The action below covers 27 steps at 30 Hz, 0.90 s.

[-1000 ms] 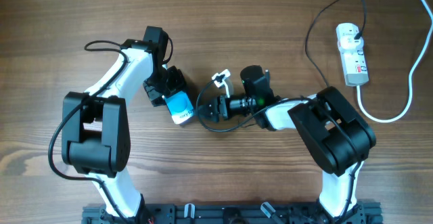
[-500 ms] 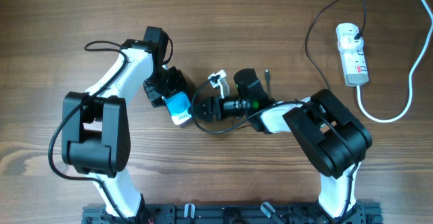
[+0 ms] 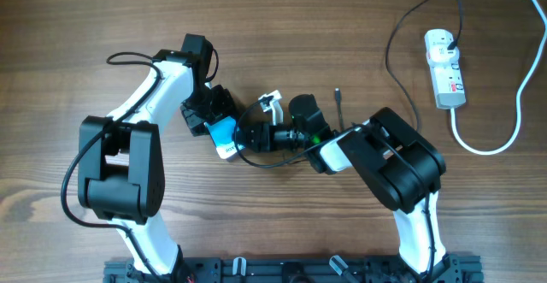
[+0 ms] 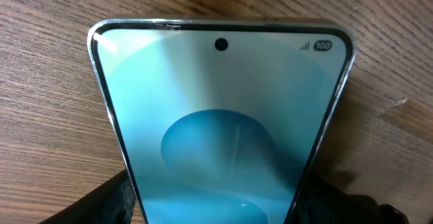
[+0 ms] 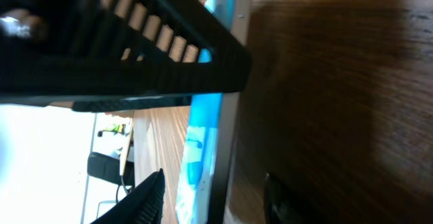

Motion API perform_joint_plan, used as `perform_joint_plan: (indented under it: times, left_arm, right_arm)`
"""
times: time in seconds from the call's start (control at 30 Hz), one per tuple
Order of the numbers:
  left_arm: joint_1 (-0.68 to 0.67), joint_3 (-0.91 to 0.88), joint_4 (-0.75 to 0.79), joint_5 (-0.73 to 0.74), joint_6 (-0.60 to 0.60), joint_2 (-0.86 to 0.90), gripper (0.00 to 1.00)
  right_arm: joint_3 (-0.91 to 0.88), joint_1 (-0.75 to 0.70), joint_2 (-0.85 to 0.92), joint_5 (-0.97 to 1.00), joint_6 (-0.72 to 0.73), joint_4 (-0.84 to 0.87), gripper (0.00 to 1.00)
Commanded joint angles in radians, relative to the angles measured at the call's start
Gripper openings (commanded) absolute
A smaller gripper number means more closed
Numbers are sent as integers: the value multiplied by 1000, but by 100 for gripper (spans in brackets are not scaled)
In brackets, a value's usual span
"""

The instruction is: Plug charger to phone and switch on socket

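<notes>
Reaching farther left beside phone (image 3: 224, 134), right jaws seemingly narrower, hold unclear; left jaws gripping it.

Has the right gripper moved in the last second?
Yes. The right gripper has slid left, away from the socket, which stays put, and now sits right by the phone.

left arm (image 3: 154, 86): comes in from the left of the phone (image 3: 226, 138), elbow bent, forearm slanting down toward it.
left hand (image 3: 218, 122): fingers (image 4: 115, 200) clamped on the phone's two long edges, holding it.
right arm (image 3: 393, 159): folded tight, forearm level, aimed at the phone from its right.
right hand (image 3: 248, 136): just beside the phone; I can't make out how far apart its fingers are.
</notes>
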Motion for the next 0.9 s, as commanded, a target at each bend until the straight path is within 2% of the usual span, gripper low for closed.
perform_joint_plan:
  times: [0.0, 0.13, 0.2, 0.4, 0.53, 0.67, 0.73, 0.87]
  left_arm:
    - [-5, 23, -6, 3, 20, -30, 70]
    - [-5, 23, -6, 3, 20, -30, 70]
    - [-5, 23, -6, 3, 20, -30, 71]
    - [-5, 23, -6, 3, 20, -30, 70]
    - [-5, 23, -6, 3, 20, -30, 71]
    - [-5, 23, -6, 2, 20, -30, 72]
    - [-5, 23, -3, 2, 23, -30, 74]
    - [-5, 23, 3, 2, 23, -30, 98]
  right_arm:
    - [27, 34, 24, 35, 22, 5, 45]
    - [29, 51, 24, 53, 22, 6, 41]
    - [29, 51, 24, 53, 22, 18, 33]
    - [29, 56, 24, 54, 35, 29, 32]
    - [29, 62, 24, 69, 42, 31, 27]
    - [29, 67, 24, 91, 42, 32, 16]
    - [29, 67, 24, 98, 42, 31, 8]
    - [29, 67, 24, 103, 41, 31, 4]
